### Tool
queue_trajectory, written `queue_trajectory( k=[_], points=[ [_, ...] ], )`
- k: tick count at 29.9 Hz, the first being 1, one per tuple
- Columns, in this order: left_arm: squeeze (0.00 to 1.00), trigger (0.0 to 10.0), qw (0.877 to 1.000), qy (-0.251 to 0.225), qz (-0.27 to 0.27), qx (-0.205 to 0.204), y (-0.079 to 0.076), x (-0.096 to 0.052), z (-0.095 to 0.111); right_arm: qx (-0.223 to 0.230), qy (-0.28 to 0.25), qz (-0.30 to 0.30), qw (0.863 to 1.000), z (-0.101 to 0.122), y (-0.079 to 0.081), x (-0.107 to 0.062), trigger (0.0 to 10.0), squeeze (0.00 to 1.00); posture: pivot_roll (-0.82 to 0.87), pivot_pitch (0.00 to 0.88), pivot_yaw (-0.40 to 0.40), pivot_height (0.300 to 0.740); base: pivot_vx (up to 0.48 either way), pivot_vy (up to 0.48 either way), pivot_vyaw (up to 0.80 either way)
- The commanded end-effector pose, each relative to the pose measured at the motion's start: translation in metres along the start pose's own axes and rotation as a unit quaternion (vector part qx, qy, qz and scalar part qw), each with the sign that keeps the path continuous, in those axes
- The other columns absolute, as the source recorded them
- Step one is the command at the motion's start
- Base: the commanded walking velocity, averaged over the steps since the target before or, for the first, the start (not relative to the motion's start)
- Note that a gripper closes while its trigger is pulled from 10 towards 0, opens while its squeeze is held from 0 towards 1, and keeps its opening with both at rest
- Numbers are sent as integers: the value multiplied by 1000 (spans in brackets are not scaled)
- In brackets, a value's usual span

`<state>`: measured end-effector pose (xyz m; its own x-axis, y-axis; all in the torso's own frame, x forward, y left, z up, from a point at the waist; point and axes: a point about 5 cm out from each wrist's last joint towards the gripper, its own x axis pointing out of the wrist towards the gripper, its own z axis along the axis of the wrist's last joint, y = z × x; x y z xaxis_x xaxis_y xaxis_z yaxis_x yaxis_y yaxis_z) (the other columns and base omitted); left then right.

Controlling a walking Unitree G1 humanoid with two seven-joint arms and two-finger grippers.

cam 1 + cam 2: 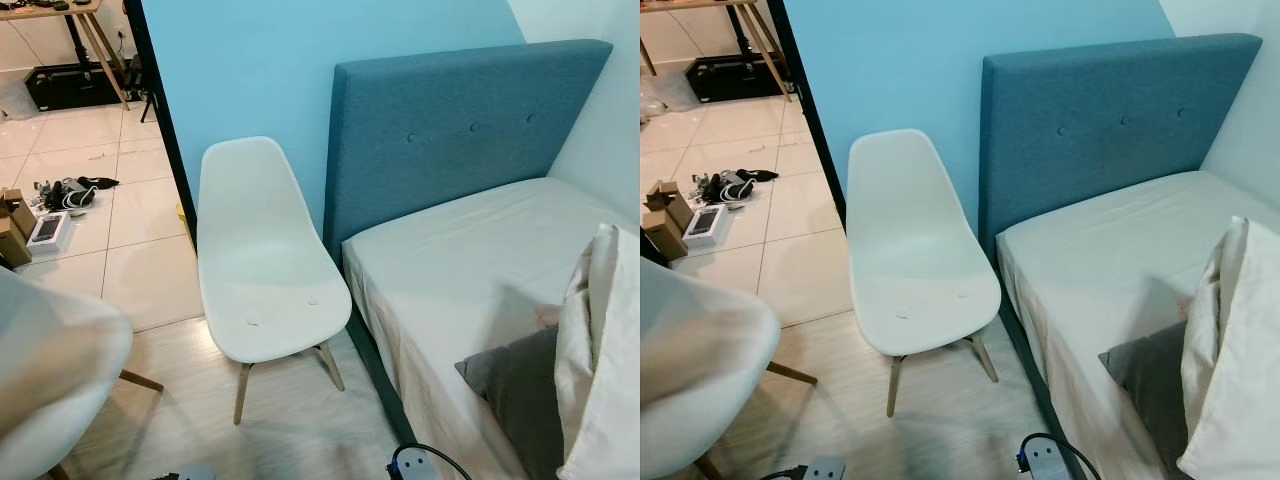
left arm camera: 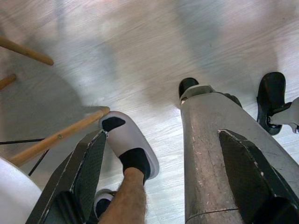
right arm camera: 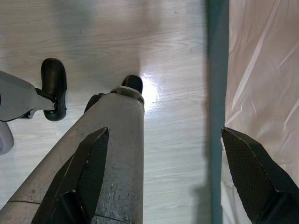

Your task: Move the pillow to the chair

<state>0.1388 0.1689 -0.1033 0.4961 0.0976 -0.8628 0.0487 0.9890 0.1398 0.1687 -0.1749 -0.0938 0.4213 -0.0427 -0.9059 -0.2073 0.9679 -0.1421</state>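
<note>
Ahead, smooth white moulded chair (image 1: 268,262) on wooden legs, soft cream pillow (image 1: 603,360) on bed (image 1: 460,270), both pincers spread open.

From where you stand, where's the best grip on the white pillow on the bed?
Probably the upright near edge of the white pillow. It stands on the bed at the robot's right, leaning over a grey cushion, so come from the bed's open side with both open grippers and pinch the two faces.

We see a white chair (image 1: 268,262) standing empty beside the bed (image 1: 470,270) and its blue headboard (image 1: 455,125), with a cream pillow (image 1: 600,360) over a grey cushion (image 1: 520,395) at our right.
</note>
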Motion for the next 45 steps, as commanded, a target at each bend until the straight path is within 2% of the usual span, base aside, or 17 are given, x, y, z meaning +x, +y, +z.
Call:
queue_trajectory(
  k=[1, 45],
  points=[
    [0, 10000, 999, 39, -16, 4, -5, -4, -20, -6, 13, 7, 1000, -8, 4, 0, 10000, 0, -82, 79, -21, 740, 0, 0, 0],
    [0, 10000, 999, 33, -7, 12, -3, -4, -20, -9, 25, -10, 1000, -11, 4, 0, 10000, 0, -79, 66, -21, 740, 0, 0, -623]
  ],
)
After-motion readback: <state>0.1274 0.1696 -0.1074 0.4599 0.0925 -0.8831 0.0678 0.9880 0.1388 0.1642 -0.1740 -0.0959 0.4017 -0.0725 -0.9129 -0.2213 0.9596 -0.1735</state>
